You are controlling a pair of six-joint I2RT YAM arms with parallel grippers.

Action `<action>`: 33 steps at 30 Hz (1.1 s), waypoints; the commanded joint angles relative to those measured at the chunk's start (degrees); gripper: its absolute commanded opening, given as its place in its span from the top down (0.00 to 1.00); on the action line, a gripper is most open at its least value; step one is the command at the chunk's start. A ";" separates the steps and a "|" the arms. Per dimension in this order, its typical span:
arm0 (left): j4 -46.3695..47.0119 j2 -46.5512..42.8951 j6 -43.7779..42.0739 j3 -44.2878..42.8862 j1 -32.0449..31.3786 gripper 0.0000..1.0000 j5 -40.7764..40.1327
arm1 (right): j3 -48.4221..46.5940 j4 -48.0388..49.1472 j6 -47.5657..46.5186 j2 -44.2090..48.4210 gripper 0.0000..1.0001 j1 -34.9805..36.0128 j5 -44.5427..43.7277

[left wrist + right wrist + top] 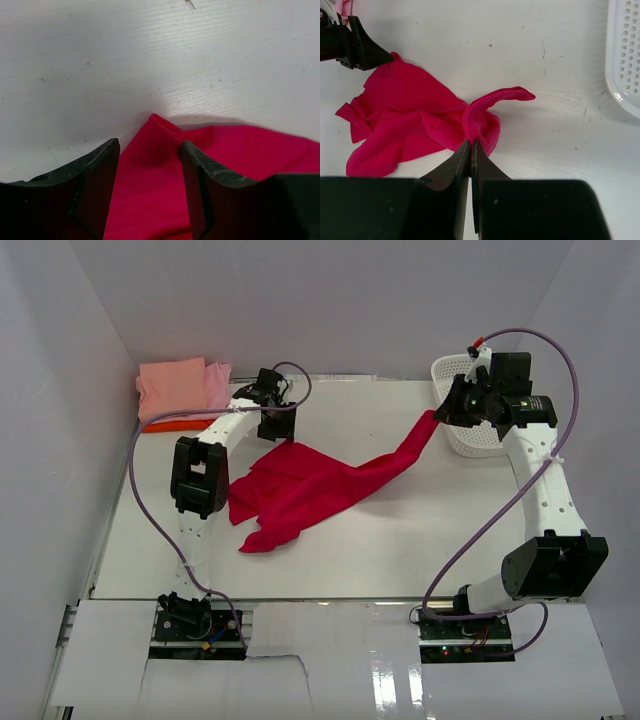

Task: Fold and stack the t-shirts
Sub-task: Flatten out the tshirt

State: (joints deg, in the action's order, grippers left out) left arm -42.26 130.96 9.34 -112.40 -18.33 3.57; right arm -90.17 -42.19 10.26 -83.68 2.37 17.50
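Some folded shirts sit stacked at the far-left corner of the table, but the red shirt lies crumpled mid-table, unfolded: the right gripper pinches one end tight near the basket, while the left gripper stands open astride a corner, gripping nothing.

Overhead wide, wrists close, sharing red t-shirt
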 commanded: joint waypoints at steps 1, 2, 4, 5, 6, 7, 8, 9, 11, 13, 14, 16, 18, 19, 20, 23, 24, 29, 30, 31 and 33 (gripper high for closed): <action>-1.24 -1.06 -0.47 -0.72 0.22 0.38 2.22 | 0.08 1.94 -0.33 0.62 0.92 0.35 0.00; -1.42 -0.62 -0.47 -1.06 0.13 0.41 3.36 | 0.17 1.94 -0.33 0.71 0.92 0.44 -0.01; -2.47 -0.18 -0.21 -1.42 0.22 0.46 4.25 | 0.17 1.85 -0.33 0.62 0.92 0.35 -0.09; -2.74 0.26 -0.20 -1.68 0.22 0.46 5.55 | 0.17 1.85 -0.33 0.62 0.92 0.44 -0.09; -3.78 0.44 -0.03 -1.94 0.22 0.46 6.09 | 0.17 1.77 -0.33 0.62 0.92 0.35 -0.09; -4.32 0.61 0.06 -2.12 0.22 0.45 6.62 | 0.17 1.77 -0.33 0.54 0.92 0.35 -0.01; -5.28 1.14 0.15 -2.47 0.22 0.45 7.32 | 0.17 1.77 -0.33 0.53 0.92 0.44 -0.01; -7.03 1.32 0.24 -3.17 0.22 0.45 8.63 | 0.17 1.68 -0.33 0.53 0.92 0.44 -0.01; -7.83 1.15 0.59 -2.92 0.22 0.44 9.43 | 0.17 1.76 -0.33 0.45 0.92 0.44 0.08; -8.71 1.06 0.59 -2.30 0.13 0.45 10.14 | 0.26 1.85 -0.33 0.53 0.92 0.44 0.17; -9.06 1.06 0.59 -2.30 0.22 0.54 10.22 | 0.35 1.94 -0.24 0.53 0.92 0.35 0.17; -10.12 1.41 0.59 -2.65 0.22 0.76 10.49 | 0.35 1.94 -0.24 0.45 0.92 0.53 0.17; -10.21 1.50 0.85 -2.74 0.22 1.00 9.88 | 0.43 1.94 -0.24 0.45 0.92 0.53 0.00; -10.21 1.50 0.94 -3.00 0.22 1.00 9.87 | 0.43 1.94 -0.16 0.45 0.92 0.62 -0.01; -10.21 1.50 0.94 -3.44 0.22 1.00 9.96 | 0.43 2.03 -0.15 0.45 0.92 0.70 -0.09; -10.12 1.58 1.38 -6.94 0.48 1.00 9.79 | 0.61 1.94 -0.15 0.27 0.92 0.79 -0.18; -10.12 1.50 2.34 -8.26 0.75 1.00 9.52 | 0.70 1.94 -0.15 0.27 0.92 0.97 -0.18; -9.16 3.24 8.05 -23.95 6.26 1.00 13.63 | 1.14 2.20 0.28 -0.52 0.92 1.58 -0.27; -9.07 3.78 9.28 -26.53 7.33 1.00 14.52 | 1.14 2.29 0.46 -0.69 0.92 1.76 -0.10; -8.98 4.13 10.42 -28.56 8.38 1.00 15.58 | 1.14 2.47 0.55 -1.30 0.92 2.46 -0.01; -7.75 3.09 12.62 -29.81 10.94 1.00 17.69 | 0.96 2.38 0.72 -1.92 0.92 3.68 -0.01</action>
State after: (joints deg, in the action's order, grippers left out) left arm -52.12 136.31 17.19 -138.56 -12.47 17.56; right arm -89.12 -41.80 10.41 -84.66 4.34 17.21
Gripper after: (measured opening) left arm 0.021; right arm 0.081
